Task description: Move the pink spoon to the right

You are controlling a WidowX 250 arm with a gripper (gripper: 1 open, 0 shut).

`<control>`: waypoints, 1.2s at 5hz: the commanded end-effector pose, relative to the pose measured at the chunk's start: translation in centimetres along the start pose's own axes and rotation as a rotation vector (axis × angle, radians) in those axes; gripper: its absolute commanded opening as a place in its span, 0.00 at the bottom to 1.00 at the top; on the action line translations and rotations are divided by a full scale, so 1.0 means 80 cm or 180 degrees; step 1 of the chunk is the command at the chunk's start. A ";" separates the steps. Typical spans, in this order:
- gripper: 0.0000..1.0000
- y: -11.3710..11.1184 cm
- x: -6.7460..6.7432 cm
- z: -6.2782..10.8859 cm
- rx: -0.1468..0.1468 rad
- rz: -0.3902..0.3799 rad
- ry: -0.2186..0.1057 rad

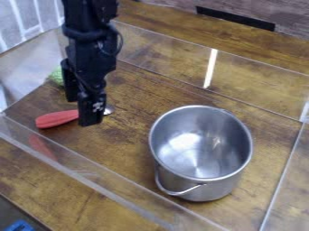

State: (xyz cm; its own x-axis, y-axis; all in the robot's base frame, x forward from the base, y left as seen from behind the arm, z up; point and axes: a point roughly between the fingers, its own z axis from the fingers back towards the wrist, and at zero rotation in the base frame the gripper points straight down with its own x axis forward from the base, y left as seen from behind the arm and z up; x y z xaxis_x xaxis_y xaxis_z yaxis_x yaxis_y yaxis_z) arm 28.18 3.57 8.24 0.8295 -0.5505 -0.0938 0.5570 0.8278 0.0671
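The pink spoon (58,118) lies flat on the wooden table (97,189), left of centre, its long axis running nearly left to right with a slight upward tilt toward the right. Its flat, matte pinkish-red plastic handle points left, tapering to a rounded end; the bowl end points right and is mostly hidden behind the gripper (88,113), with only a small glint of metal showing beside the black fingers (92,115). The gripper is black and boxy, pointing straight down over the spoon's neck; its fingers stand wide apart and hold nothing, though from this angle they overlap into one dark mass and whether they touch the spoon cannot be told. Behind the arm, partly covered by it, sits a green knitted lump (57,76) with a soft, nubby surface. Well to the right stands a round steel pot (201,149), brushed and shiny inside, upright, with a thin wire handle hanging at its near side. The table is dark, grained wood planks under clear glossy panels.
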 end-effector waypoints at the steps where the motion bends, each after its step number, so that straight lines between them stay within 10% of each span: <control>1: 1.00 0.017 -0.005 0.008 0.0257 -0.0130 -0.0179; 6: 1.00 0.042 0.003 -0.038 0.0601 -0.0444 -0.0561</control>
State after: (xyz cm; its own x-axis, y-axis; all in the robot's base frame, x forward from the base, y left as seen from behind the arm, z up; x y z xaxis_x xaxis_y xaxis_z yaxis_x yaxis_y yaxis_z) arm 29.76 5.85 4.52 0.7163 -0.6968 0.0367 0.6735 0.7041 0.2249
